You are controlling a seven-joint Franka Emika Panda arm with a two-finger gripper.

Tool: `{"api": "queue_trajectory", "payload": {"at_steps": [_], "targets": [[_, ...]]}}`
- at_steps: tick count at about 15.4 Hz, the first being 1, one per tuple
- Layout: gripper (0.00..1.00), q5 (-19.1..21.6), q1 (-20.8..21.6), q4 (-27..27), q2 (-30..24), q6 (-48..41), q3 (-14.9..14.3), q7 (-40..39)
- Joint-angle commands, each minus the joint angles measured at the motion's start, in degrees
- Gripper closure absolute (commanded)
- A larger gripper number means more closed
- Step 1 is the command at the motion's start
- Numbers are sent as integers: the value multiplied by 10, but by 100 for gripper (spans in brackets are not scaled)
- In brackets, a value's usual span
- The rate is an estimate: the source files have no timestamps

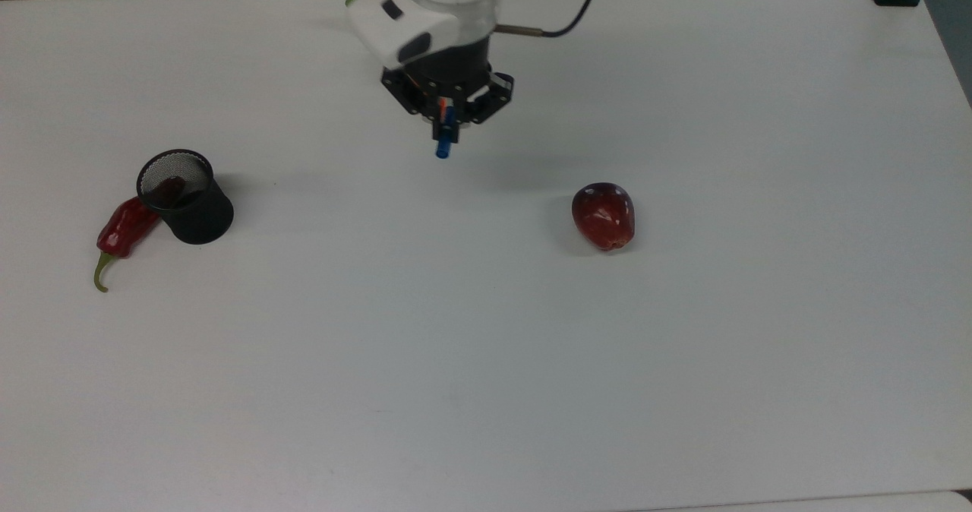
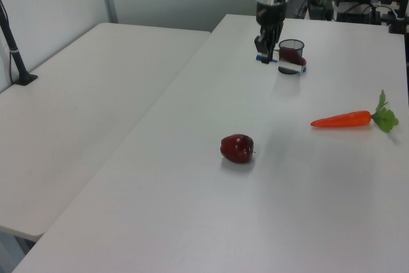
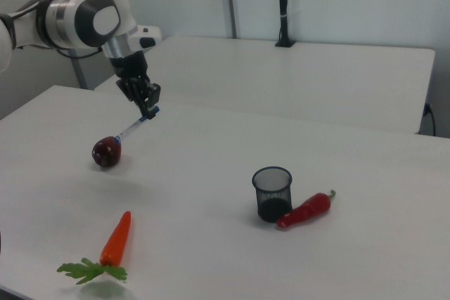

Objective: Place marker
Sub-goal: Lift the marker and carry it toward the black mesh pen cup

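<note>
- The claw (image 1: 446, 124) hangs well above the white bench (image 1: 486, 360), fingers pinched tight on the marker (image 3: 133, 128) near its blue cap end.
- In the right view the marker slants down and away from the fingers, its free end in mid-air, nothing of it touching the bench.
- A black mesh cup (image 1: 184, 197) stands toward the bench's short edge at the top view's left, a red chilli pepper (image 1: 121, 231) leaning against its side; it looks the likely place for the pen, though the task names none.
- To do this well, the arm should carry the pen at height until the dangling end is over the cup's mouth, then lower it tip-first before letting go.
- The slant matters: a tilted pen could catch the rim or tip the light cup.
- An apple (image 1: 604, 215) and a carrot (image 2: 342, 119) lie well apart from that path.
</note>
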Motion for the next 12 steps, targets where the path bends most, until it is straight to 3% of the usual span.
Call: {"api": "queue_trajectory", "payload": {"at_steps": [1, 6, 12], "targets": [[94, -5, -47, 11, -5, -11, -6, -24], [94, -10, -137, 11, 0, 11, -6, -91], [93, -17, -213, 3, 7, 182, -6, -141]]}}
